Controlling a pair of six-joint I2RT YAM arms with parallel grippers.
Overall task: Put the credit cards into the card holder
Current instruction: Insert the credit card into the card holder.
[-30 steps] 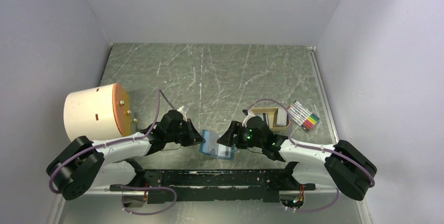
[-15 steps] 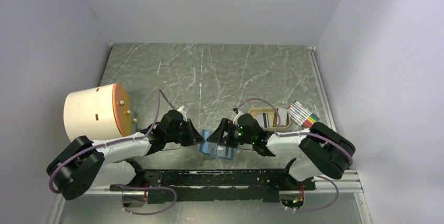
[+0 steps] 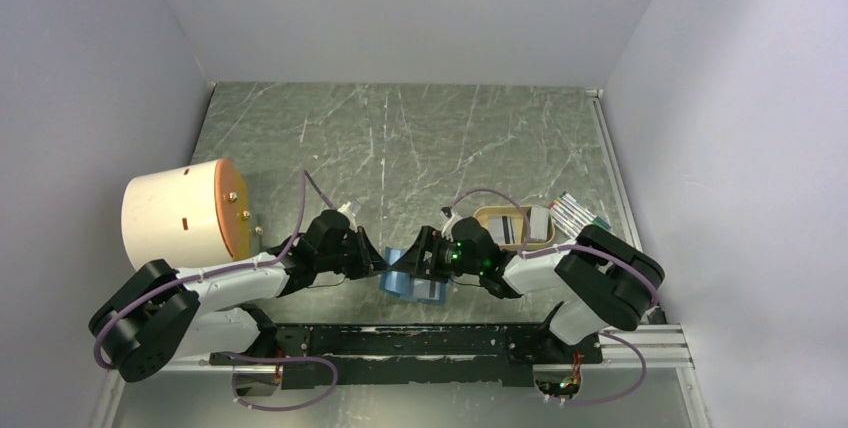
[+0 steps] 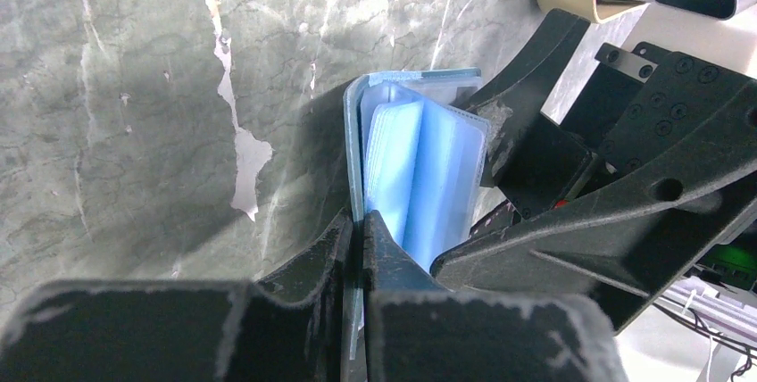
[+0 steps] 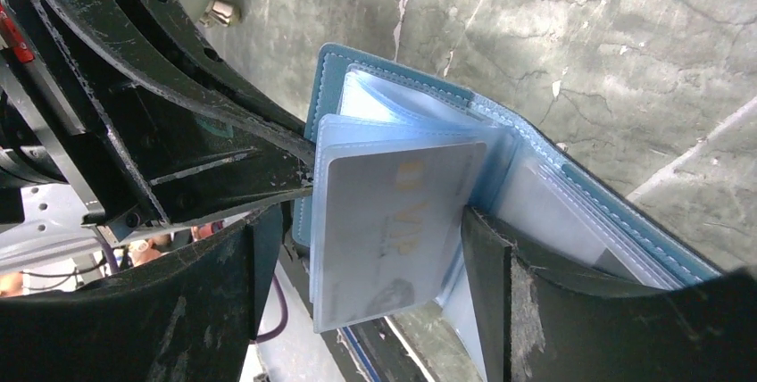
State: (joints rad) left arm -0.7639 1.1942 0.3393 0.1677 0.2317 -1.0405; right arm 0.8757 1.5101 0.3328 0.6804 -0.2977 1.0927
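The left gripper's (image 4: 360, 226) scuffed black fingers are pinched together on the stitched teal cover of the card holder (image 4: 420, 177). The holder stands open like a book over the veined grey-green marble table (image 3: 400, 148), between the two arms near the front edge. The right gripper's (image 5: 373, 248) fingers stand apart, flanking a pale, glossy credit card (image 5: 402, 195) with gold lettering that sits in one of the holder's clear plastic sleeves. Behind the right arm lies a tan oval tray (image 3: 490, 214) holding other cards (image 3: 512, 229).
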